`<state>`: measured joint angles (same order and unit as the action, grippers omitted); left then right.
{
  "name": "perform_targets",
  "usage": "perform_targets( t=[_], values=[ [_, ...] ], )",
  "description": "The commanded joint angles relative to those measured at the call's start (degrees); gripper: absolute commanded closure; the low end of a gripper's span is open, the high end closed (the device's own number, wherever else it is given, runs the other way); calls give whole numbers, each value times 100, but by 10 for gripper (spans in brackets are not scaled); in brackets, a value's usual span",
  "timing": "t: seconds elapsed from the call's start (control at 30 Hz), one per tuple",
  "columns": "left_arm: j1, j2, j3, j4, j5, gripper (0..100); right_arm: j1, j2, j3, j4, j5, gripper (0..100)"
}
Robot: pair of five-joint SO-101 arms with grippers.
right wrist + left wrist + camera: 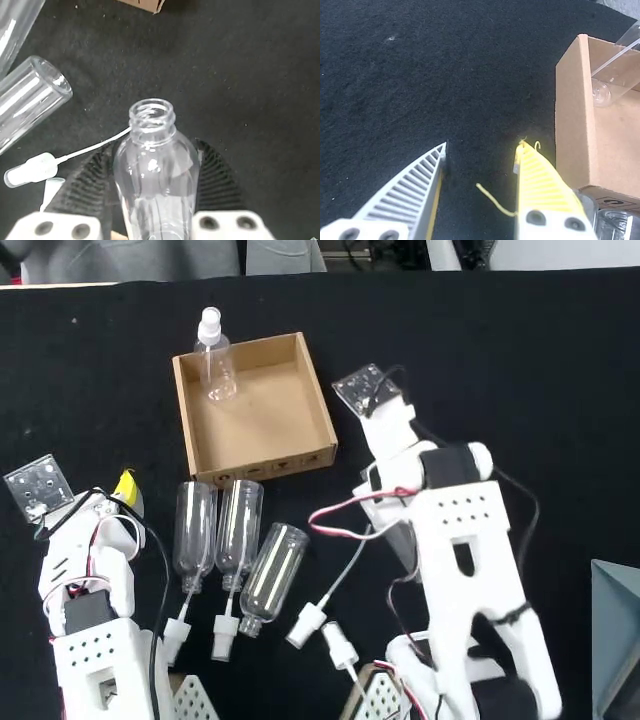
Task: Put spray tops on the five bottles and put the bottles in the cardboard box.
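Note:
My right gripper (156,150) is shut on a clear bottle (152,170) whose open neck has no top. My right arm (445,500) stands right of the cardboard box (300,430). A bottle with a white spray top (213,358) leans in the box's far left corner. Three uncapped bottles (272,565) lie in front of the box, two with unfitted spray tops at their necks. Two more loose spray tops (308,622) (340,645) lie beside them. My left gripper (482,150) is open over bare cloth left of the box (575,115), holding nothing.
The table is covered in black cloth. A grey object (615,640) stands at the right edge. One uncapped lying bottle (30,97) and one loose spray top (30,170) sit close to my right gripper. The box's floor is mostly bare.

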<state>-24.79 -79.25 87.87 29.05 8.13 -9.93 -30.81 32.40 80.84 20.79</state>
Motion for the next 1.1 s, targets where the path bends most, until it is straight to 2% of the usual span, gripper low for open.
perform_targets(
  t=[0.0,0.2,0.8,1.07],
  values=[
    [4,-70,-84,-123,-53,794,-26,-523,127,-343,-202,923],
    [4,-70,-84,-123,-53,794,316,-1051,593,-774,-255,924],
    [13,-70,-84,-97,-53,794,316,-2774,1903,-1723,-281,924],
    [22,-70,-84,-79,-53,793,316,-3081,2413,-2295,-290,924]
  ],
)
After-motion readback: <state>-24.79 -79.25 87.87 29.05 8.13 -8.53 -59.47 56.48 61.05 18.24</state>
